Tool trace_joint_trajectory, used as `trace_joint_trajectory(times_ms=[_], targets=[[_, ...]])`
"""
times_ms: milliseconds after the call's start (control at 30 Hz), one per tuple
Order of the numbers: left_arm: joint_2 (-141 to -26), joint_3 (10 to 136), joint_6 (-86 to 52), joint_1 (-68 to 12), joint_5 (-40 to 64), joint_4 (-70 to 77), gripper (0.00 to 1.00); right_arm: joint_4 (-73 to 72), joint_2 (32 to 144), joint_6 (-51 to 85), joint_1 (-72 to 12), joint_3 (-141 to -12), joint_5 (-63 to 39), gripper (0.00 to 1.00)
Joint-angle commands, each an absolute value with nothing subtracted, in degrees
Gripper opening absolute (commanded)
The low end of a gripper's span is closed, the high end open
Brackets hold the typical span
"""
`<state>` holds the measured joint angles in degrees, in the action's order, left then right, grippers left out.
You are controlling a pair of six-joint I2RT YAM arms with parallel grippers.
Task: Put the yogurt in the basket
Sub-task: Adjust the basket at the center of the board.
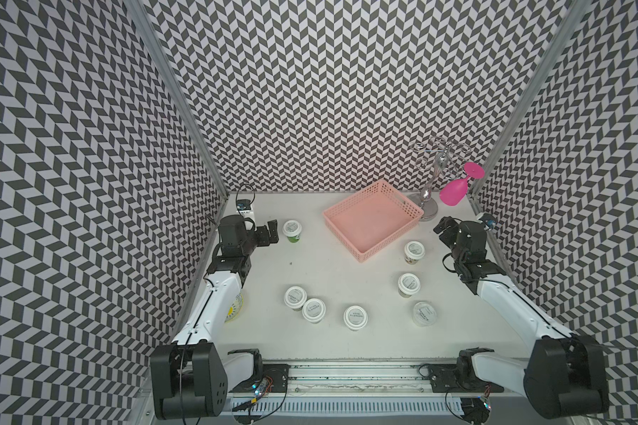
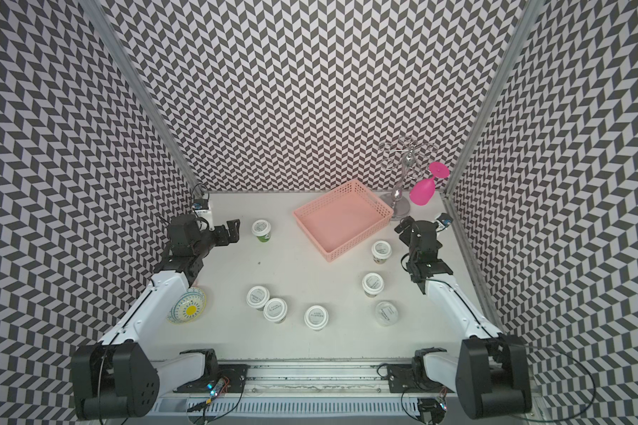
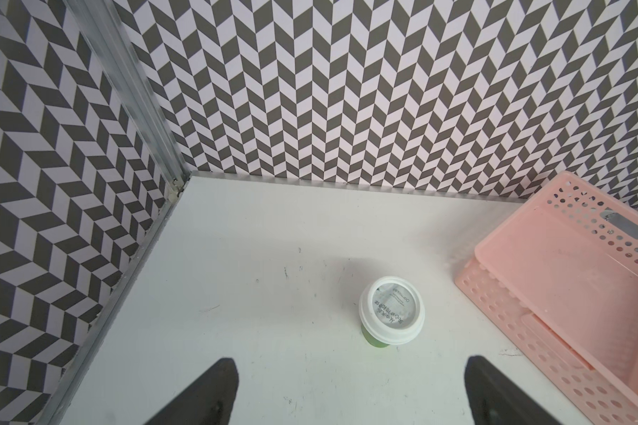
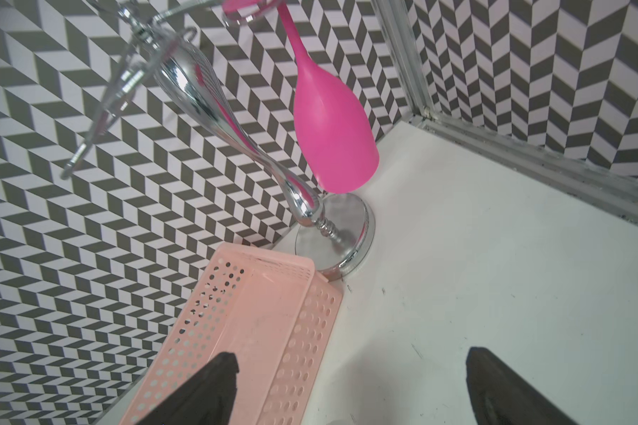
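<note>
Yogurt (image 1: 355,317) status: all seven tubs are stood upright on the worktop (image 1: 332,272), none placed in the basket (image 1: 369,224). Green tub (image 1: 292,229) is sited left of the basket, apart from it. Brownish tub (image 1: 414,250) is parked just beside the basket's near-right side; another tub (image 1: 408,283) and the translucent tub (image 1: 424,312) are set further forward. Three more are grouped well in front of the basket. Left tool (image 1: 269,232) is held left of the basket, jaws spread, nothing gripped. Right tool (image 1: 443,225) is held just right of the basket, jaws spread, nothing gripped.
</note>
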<state>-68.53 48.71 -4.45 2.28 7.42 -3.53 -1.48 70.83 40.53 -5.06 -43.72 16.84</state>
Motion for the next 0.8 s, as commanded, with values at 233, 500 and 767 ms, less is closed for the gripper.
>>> trace_joint_trajectory(times_ms=[233,500,767], targets=[[-67.15,48.96,-4.31,3.25,7.92,-3.97,1.00,1.82,82.33,41.03,-10.50,-56.66,16.18,0.98],[-67.32,50.14,-4.52,3.16,7.48,-4.66,1.00,8.86,97.73,39.52,-12.72,-70.17,14.21,0.92],[-68.24,50.80,-4.74,3.12,7.34,-5.14,1.00,12.02,101.31,43.55,-18.39,-73.93,20.08,0.89]])
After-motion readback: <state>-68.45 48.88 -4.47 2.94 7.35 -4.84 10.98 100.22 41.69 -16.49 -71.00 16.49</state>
